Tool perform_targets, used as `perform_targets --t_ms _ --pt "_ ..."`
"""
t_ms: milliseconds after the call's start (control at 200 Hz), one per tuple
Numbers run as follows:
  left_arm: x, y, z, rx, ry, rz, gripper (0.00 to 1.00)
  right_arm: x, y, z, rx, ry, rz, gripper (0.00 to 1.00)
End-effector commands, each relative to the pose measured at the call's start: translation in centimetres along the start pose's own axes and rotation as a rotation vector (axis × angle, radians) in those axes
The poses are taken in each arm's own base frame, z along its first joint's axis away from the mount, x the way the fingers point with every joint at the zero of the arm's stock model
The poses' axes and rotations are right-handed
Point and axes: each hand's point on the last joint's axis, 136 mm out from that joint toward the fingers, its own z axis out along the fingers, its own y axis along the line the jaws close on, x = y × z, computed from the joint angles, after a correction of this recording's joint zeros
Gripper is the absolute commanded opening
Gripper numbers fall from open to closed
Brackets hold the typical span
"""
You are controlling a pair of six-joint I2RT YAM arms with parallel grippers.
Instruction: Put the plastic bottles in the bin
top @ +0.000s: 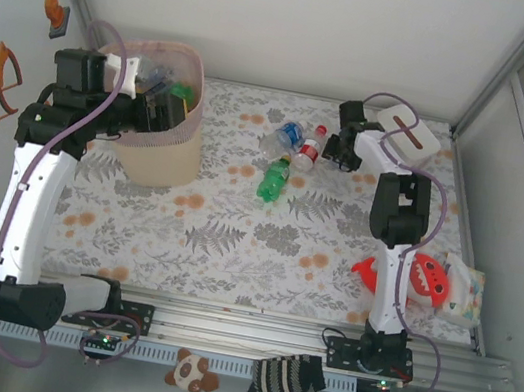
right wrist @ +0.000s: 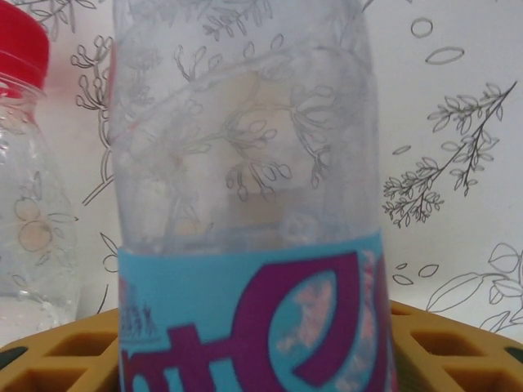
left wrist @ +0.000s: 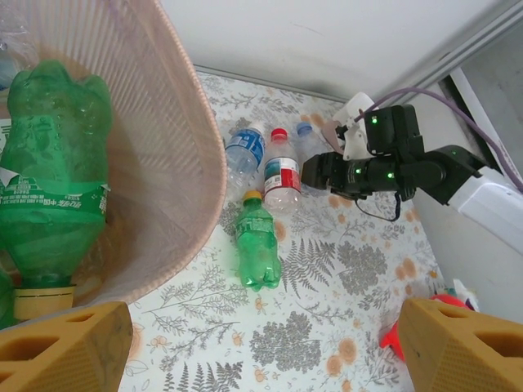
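The cream bin (top: 163,153) with its pink liner stands at the back left. My left gripper (top: 162,102) hangs open over the bin's rim (left wrist: 200,155), with nothing between the yellow fingers (left wrist: 65,351). Inside the bin lies a green bottle (left wrist: 53,180). On the table lie a green bottle (top: 273,180), a red-capped bottle (top: 309,149) and a blue-labelled clear bottle (top: 282,139). My right gripper (top: 334,150) is down beside them. In the right wrist view its pads (right wrist: 458,343) are closing on a clear bottle with a teal and purple label (right wrist: 245,163).
A red toy (top: 421,275) and a white tissue pack (top: 463,293) lie near the right arm's base. A white box (top: 407,135) sits at the back right. A striped sock (top: 286,378) and a small plush (top: 192,375) rest on the near rail.
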Motion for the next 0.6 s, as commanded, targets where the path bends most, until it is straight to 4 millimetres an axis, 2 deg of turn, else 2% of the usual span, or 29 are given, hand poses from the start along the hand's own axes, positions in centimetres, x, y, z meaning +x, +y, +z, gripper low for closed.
perform_targets --t_ms 0,115,270,446,596 --pt "-0.1 -1.2 -0.6 0.044 -0.018 0.008 0.84 -0.7 -0.6 -0.9 0.014 -0.031 0.019 0.55" --pt "-0.2 -1.3 -0.7 0.046 -0.025 0.011 0.84 -1.0 -0.5 -1.8 0.008 -0.046 0.017 0.53" --pt "-0.4 -1.7 -0.7 0.068 -0.044 0.014 0.84 -1.2 -0.7 -4.2 -0.006 -0.082 0.012 0.52" --pt "-1.0 -2.7 -0.6 0.127 -0.075 0.023 0.84 -0.9 -1.2 -8.5 -0.034 -0.14 -0.008 0.52" --pt "-1.7 -4.0 -0.6 0.198 -0.114 0.045 0.84 -0.2 -0.3 -13.3 -0.141 -0.202 -0.044 0.51"
